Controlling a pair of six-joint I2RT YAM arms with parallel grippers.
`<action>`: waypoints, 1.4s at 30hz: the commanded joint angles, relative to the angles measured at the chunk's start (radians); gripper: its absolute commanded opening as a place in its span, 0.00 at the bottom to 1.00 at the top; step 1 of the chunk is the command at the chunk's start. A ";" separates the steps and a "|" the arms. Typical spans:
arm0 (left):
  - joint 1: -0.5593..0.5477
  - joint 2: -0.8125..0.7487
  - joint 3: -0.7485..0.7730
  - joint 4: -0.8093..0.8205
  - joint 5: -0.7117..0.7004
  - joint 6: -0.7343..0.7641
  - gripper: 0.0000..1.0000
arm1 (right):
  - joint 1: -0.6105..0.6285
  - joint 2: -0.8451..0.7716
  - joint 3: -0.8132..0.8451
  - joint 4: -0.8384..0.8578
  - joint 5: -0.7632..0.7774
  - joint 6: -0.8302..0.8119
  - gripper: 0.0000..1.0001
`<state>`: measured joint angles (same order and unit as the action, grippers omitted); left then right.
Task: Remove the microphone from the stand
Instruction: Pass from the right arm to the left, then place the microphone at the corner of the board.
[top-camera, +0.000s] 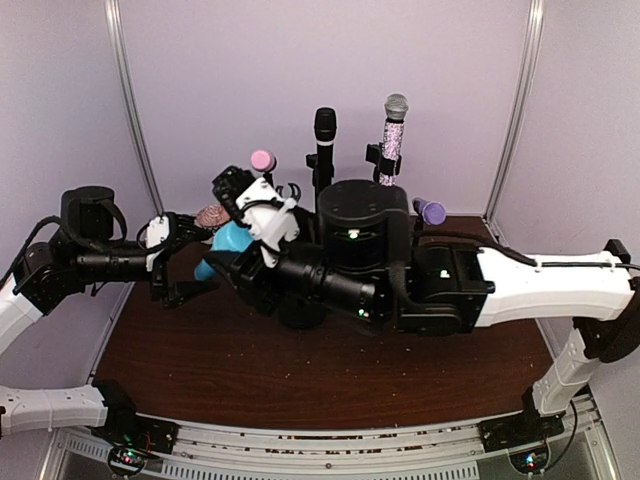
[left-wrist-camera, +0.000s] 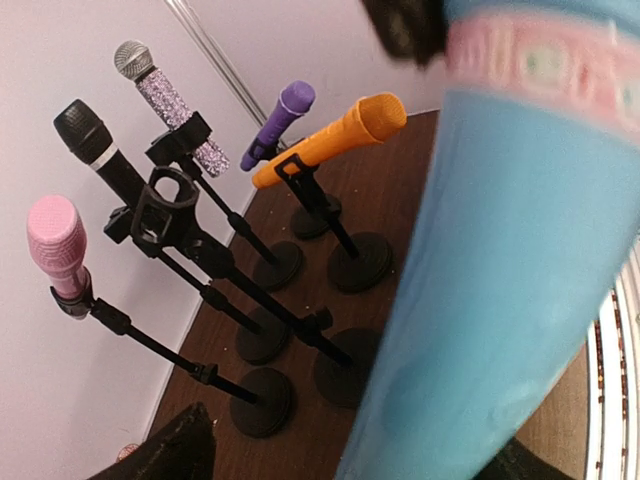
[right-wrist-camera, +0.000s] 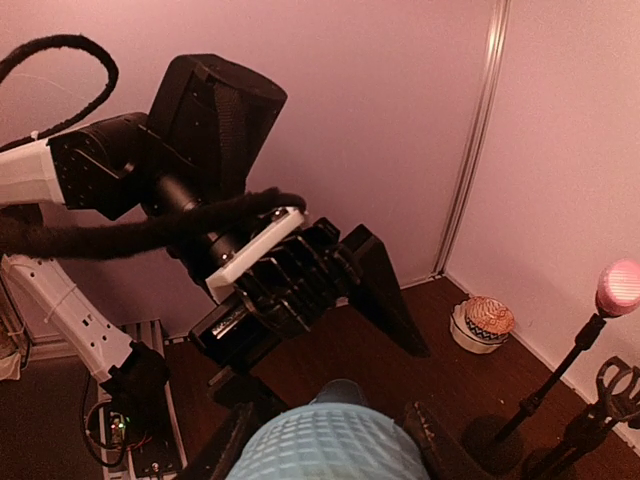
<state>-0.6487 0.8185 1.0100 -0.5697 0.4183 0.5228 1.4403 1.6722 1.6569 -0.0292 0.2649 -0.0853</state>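
Right gripper is clamped on blue microphone, near empty stand.
Drop is risked if released before spread left gripper is closed.

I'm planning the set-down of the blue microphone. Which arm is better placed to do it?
Left, probably, once it takes the microphone from the right gripper. The right gripper is closed on the blue microphone, which is clear of the empty stand clip. The left gripper stands open by its body, gripping nothing.
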 joint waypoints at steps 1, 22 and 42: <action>0.003 -0.011 0.015 -0.012 0.034 0.052 0.81 | -0.022 0.050 0.094 -0.036 -0.117 0.066 0.00; 0.163 0.054 0.036 -0.112 0.121 0.053 0.00 | -0.091 -0.066 -0.134 0.176 -0.052 0.162 1.00; 0.689 0.679 0.177 -0.186 -0.356 0.162 0.00 | -0.091 -0.274 -0.371 0.008 0.169 0.435 0.97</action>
<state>0.0341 1.3960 1.2140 -0.8310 0.2729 0.6064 1.3495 1.3548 1.2465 0.1402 0.4210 0.2131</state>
